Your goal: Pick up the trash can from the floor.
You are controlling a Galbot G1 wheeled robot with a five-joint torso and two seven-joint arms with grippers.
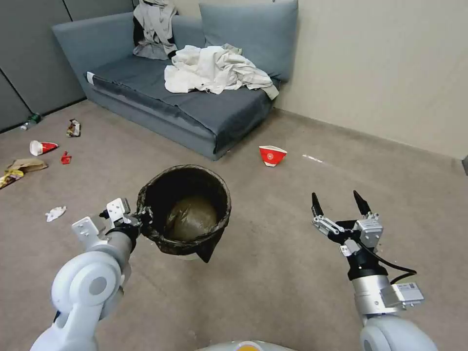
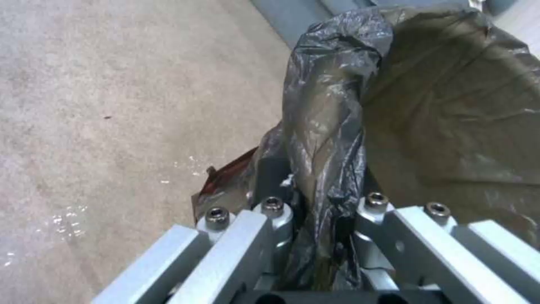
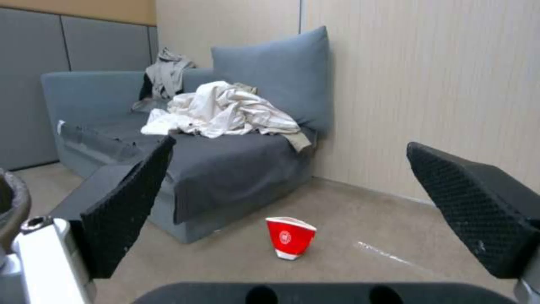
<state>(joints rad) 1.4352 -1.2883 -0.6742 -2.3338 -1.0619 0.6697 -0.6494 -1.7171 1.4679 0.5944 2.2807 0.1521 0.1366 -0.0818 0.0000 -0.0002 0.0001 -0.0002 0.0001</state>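
Observation:
The trash can [image 1: 183, 209], a round bin lined with a crinkly black bag, sits just ahead of me and left of centre over the floor [image 1: 273, 278]. It looks slightly raised above the carpet; its white body is almost hidden by the liner. My left gripper [image 1: 138, 220] is shut on the near-left rim, and the left wrist view shows the bag-covered rim of the trash can [image 2: 450, 105] pinched in the left gripper [image 2: 320, 207]. My right gripper [image 1: 339, 202] hovers open to the right of the can, holding nothing. In the right wrist view the right gripper [image 3: 290, 143] faces the sofa.
A grey sofa [image 1: 195, 112] with heaped clothes [image 1: 214, 70] stands against the back wall. A red-and-white paper bowl [image 1: 272, 155] lies on the carpet in front of it. Scattered litter [image 1: 41, 147] and crumpled paper [image 1: 55, 213] lie far left. A beige wall runs along the right.

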